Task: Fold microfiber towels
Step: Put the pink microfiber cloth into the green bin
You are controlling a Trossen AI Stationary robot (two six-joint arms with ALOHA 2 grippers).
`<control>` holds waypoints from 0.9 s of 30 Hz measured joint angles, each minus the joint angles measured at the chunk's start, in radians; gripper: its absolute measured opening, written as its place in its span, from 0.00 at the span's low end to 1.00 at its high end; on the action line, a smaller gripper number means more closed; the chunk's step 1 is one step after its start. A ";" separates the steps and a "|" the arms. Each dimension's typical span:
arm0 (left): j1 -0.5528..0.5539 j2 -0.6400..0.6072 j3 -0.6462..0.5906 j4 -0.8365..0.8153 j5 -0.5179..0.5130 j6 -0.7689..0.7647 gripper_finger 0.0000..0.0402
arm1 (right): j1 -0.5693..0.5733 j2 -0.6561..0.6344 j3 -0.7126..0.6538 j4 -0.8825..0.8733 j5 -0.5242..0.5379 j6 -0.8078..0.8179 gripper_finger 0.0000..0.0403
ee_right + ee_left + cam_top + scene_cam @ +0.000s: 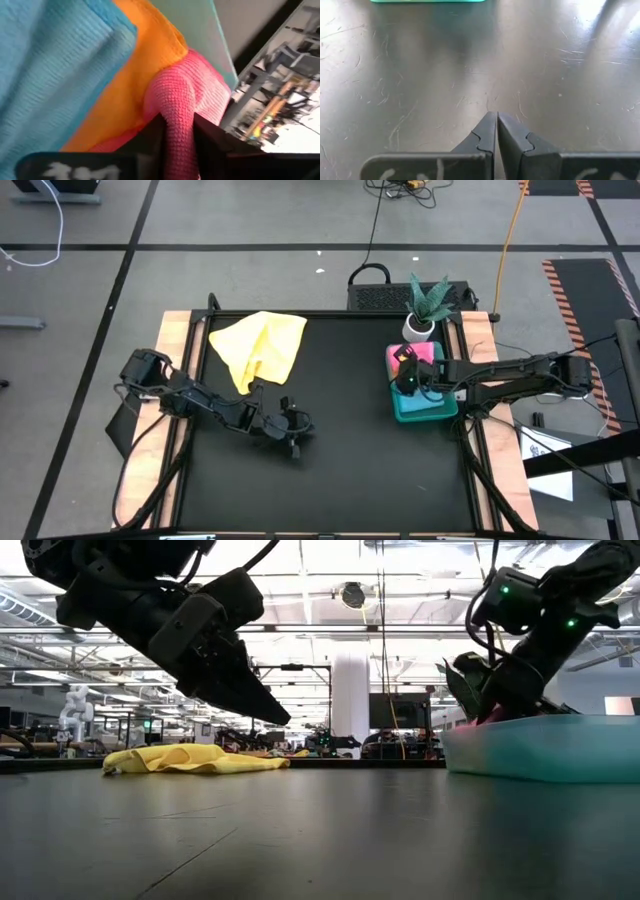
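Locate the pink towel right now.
High view: the pink towel lies in the green tray at the table's right, below the plant, with the right hand on it.

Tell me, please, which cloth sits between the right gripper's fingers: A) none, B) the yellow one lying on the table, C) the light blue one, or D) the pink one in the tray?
D: in the right wrist view a fold of the pink towel runs between the right gripper fingers, over the green tray.
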 joint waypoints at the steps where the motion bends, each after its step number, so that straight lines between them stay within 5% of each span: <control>1: 0.000 0.000 0.000 0.000 0.000 -0.001 0.05 | 0.000 0.000 0.000 -0.004 -0.015 0.019 0.23; 13: 0.000 0.000 0.000 0.000 0.000 -0.005 0.05 | 0.056 -0.036 0.002 0.030 -0.060 0.263 0.64; 20: 0.000 0.000 0.000 0.001 0.000 0.001 0.05 | 0.073 -0.072 0.112 -0.149 -0.161 0.672 0.62; 27: 0.000 0.001 0.000 0.025 0.000 0.002 0.05 | 0.066 -0.059 0.234 -0.452 -0.163 0.869 0.57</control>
